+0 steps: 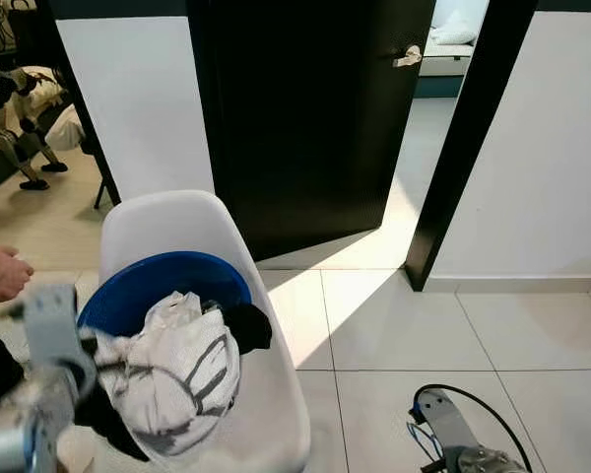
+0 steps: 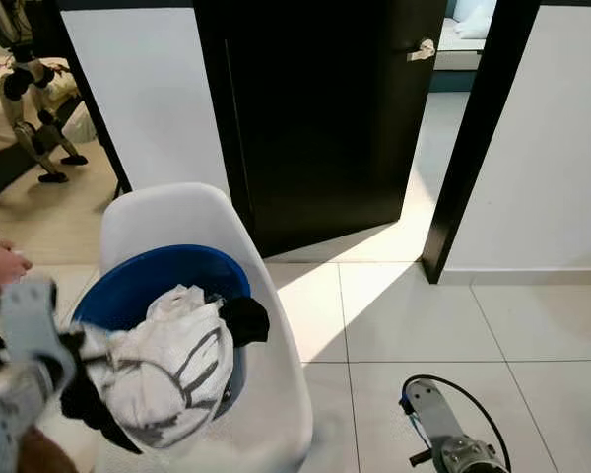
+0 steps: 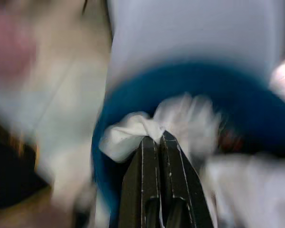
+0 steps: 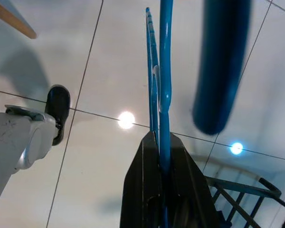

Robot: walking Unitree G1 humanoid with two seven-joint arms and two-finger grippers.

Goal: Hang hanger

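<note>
two grippers pinch: left gripper [image 3: 160, 138] crumpled white cloth [image 3: 133, 133] over round blue basin [image 1: 148, 286]; right gripper [image 4: 160, 142] thin blue hanger [image 4: 165, 71].

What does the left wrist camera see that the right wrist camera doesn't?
Left wrist view: the left gripper shut on a white cloth in a blue basin on a white chair. Right wrist view: the right gripper clamped on a blue hanger above the tiled floor. Both look along their gripper's two black fingers, closed on something.
</note>
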